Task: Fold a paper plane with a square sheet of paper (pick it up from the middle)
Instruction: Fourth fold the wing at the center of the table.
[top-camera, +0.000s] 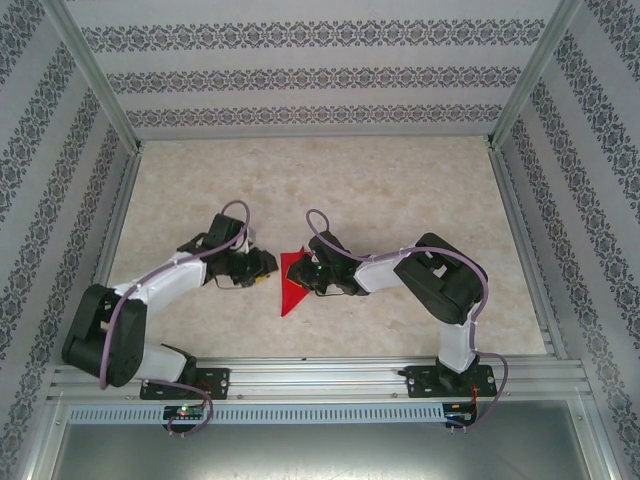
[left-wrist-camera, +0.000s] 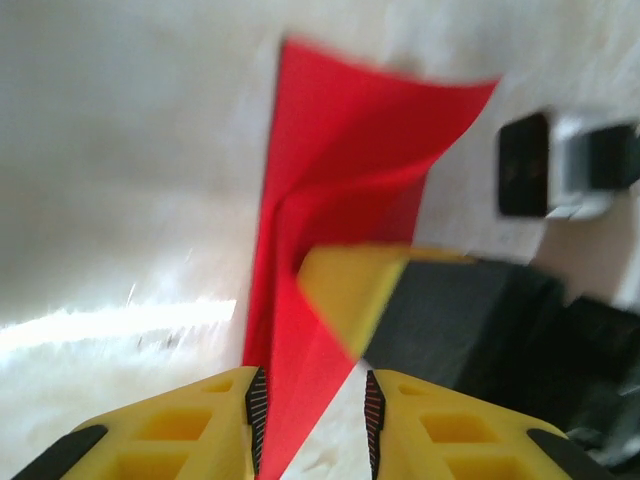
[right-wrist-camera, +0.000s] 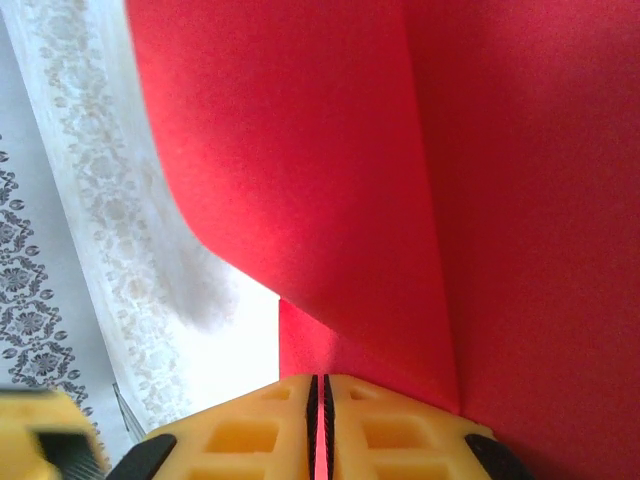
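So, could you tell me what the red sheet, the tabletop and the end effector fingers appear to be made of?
The red sheet looks like thin matte paper: sharply creased, softly curled. The tabletop is smooth, beige marble-patterned, perhaps laminate or printed film. The end effector fingers look like yellow moulded plastic with hollow cells; ribbed dark pads, possibly rubber.

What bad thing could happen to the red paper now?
The right tool pinches the red paper while the left tool hovers open to the left of it, so the paper might sag or slip out. The paper is curled, so a wrong crease could form.
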